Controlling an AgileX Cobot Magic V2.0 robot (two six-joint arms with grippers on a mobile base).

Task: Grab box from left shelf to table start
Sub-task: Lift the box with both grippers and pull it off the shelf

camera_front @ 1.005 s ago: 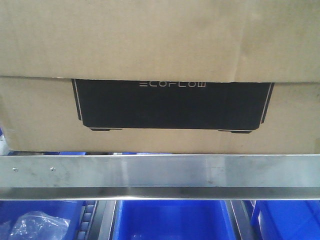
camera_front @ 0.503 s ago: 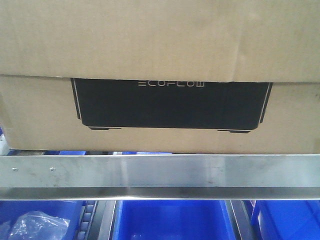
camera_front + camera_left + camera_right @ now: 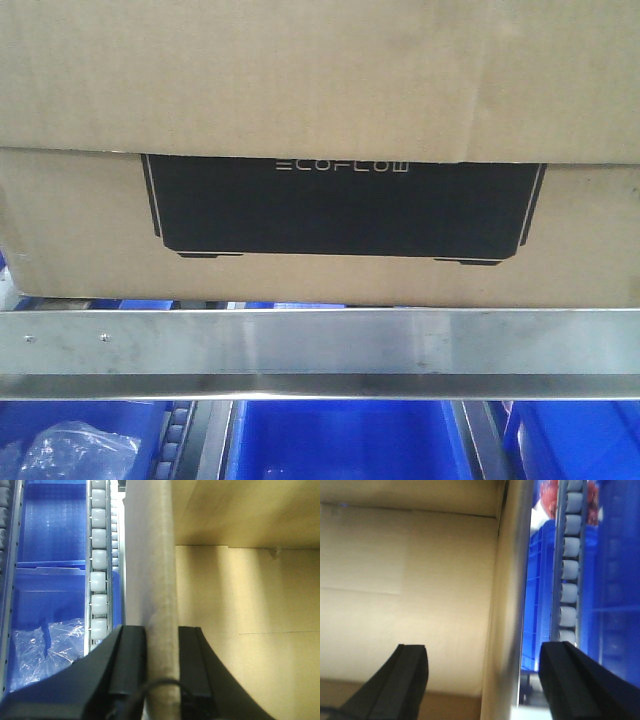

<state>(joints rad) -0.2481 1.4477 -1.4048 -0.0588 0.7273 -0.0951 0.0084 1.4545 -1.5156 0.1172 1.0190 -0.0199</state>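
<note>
- On the left shelf [image 3: 320, 345], just behind its brushed silver front rail: the box [image 3: 80, 230], brown cardboard, filling the front view from 9 to 3 o'clock.
- On the box face, near the centre: a black panel [image 3: 340, 210] with pale ECOFLOW lettering along its top edge.
- Below the rail, from 5 to 7 o'clock: blue bins [image 3: 340, 440], with a crumpled plastic bag [image 3: 70, 455] in the one toward 7 o'clock.
- In the left wrist view: left end effector [image 3: 161, 640] narrow and clamped on the upright side wall of the box, with one black finger [image 3: 131, 660] pressed on each face of the cardboard.
- At 9 o'clock of that wall: a roller track [image 3: 98, 580] of pale rollers, and more blue bin beyond it.
- In the right wrist view: right end effector [image 3: 485, 655] spread wide and straddling the other side wall of the box, with one finger [image 3: 412, 672] over the inside of the box at 7 o'clock and the other outside at 5 o'clock.
- No visible contact between these fingers and the cardboard.
</note>
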